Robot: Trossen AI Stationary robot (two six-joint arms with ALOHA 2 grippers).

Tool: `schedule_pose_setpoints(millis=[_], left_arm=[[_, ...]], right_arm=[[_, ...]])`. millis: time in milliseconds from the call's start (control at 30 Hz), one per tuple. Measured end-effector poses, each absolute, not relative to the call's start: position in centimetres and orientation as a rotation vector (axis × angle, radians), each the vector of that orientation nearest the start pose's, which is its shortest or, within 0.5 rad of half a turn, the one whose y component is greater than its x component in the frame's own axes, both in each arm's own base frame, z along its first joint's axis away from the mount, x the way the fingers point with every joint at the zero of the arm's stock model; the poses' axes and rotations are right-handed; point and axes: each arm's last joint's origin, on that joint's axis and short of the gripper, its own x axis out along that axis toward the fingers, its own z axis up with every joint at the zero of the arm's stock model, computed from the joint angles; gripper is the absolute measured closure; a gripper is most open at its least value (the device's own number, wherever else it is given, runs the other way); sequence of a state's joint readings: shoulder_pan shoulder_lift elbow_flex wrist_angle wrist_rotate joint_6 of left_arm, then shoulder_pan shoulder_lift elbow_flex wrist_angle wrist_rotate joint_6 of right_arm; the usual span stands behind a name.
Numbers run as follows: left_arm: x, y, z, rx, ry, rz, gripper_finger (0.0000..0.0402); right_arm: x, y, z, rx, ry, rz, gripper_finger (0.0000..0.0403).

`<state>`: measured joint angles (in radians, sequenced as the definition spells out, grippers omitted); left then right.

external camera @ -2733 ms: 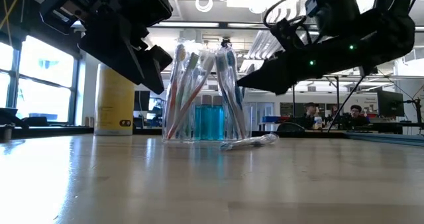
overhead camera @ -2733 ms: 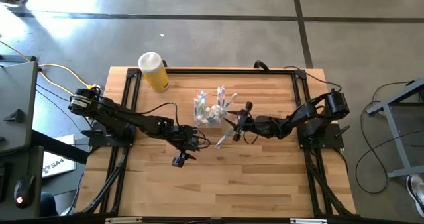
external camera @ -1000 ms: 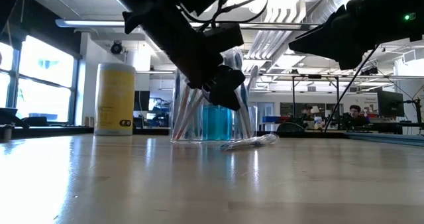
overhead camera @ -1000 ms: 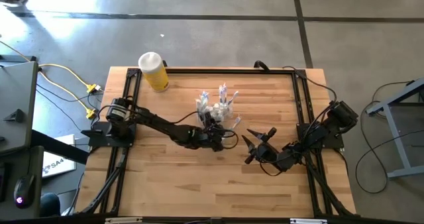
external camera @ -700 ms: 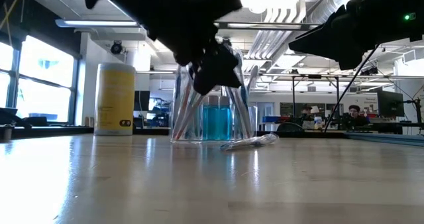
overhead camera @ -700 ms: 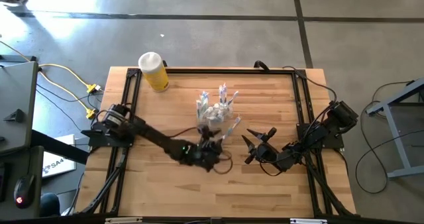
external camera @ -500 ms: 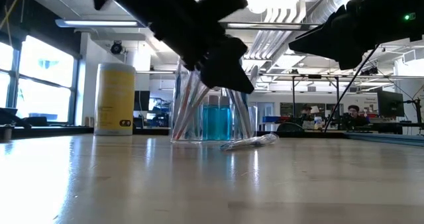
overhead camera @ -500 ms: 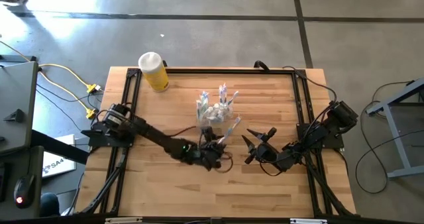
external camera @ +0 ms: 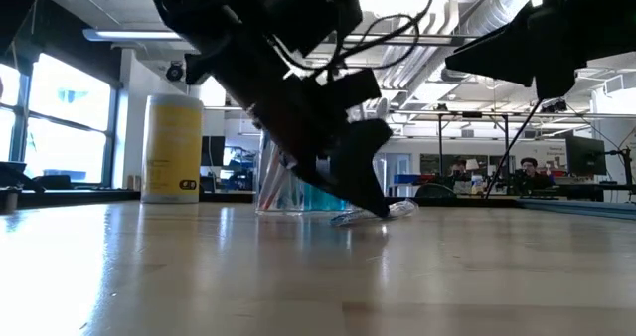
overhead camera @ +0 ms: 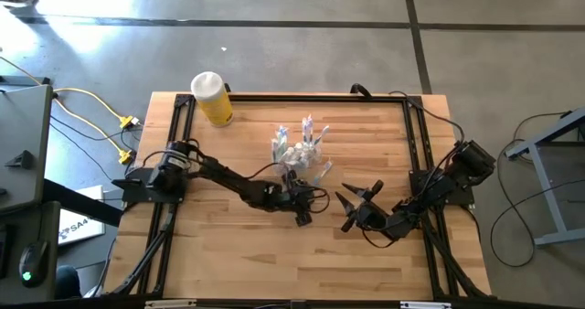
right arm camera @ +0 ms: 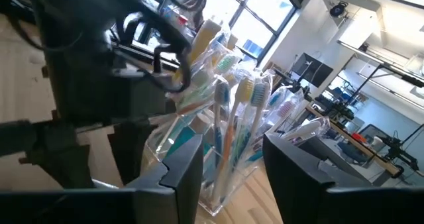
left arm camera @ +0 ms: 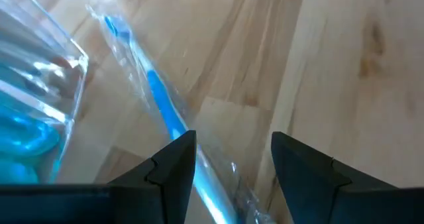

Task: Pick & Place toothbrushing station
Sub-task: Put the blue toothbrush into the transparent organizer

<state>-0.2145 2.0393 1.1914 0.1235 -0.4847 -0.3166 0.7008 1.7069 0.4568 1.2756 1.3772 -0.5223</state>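
Left gripper (left arm camera: 228, 164) has dropped low since a moment ago — fingers parted astride the wrapped blue toothbrush (left arm camera: 162, 114) lying on the table (overhead camera: 228, 254) beside the clear holder (overhead camera: 294, 154). Right gripper (overhead camera: 355, 206) waits apart, fingers spread, empty

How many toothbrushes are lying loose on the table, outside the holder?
1. A wrapped blue toothbrush lies on the wood beside the clear holder, with the left gripper open right over it. Others may be hidden behind the arm.

Clear holder cup (overhead camera: 291, 153) stands upright, packed with toothbrushes; one wrapped blue toothbrush (left arm camera: 162, 114) lies flat beside it.
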Motion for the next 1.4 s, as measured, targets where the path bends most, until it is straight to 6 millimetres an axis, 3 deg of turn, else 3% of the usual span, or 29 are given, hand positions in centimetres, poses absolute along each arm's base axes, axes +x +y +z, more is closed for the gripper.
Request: schedule_pose_setpoints(millis=[300,500,800,933,1200,1400], left_arm=[[42.2,-7.0,11.5,-0.044,0.713,0.392,0.0213],[42.6,-6.9,12.0,-0.033,0.746,0.396,0.0267],[42.9,-8.4,13.4,0.261,0.791,0.35,0.0322],[43.0,-8.6,14.0,0.34,0.782,0.417,0.0325],[42.9,-8.0,13.8,0.312,0.796,0.471,0.0324],[42.9,-6.6,13.5,0.193,0.839,0.433,0.0288]], right_arm=[[21.3,15.7,15.3,-0.486,0.158,-0.635,0.0254],[21.1,15.9,15.3,-0.486,0.155,-0.623,0.0254],[21.1,15.9,15.3,-0.49,0.157,-0.623,0.0254],[21.1,15.9,15.3,-0.493,0.159,-0.622,0.0254],[21.1,15.9,15.2,-0.498,0.161,-0.621,0.0254],[21.1,15.9,15.3,-0.498,0.161,-0.621,0.0254]])
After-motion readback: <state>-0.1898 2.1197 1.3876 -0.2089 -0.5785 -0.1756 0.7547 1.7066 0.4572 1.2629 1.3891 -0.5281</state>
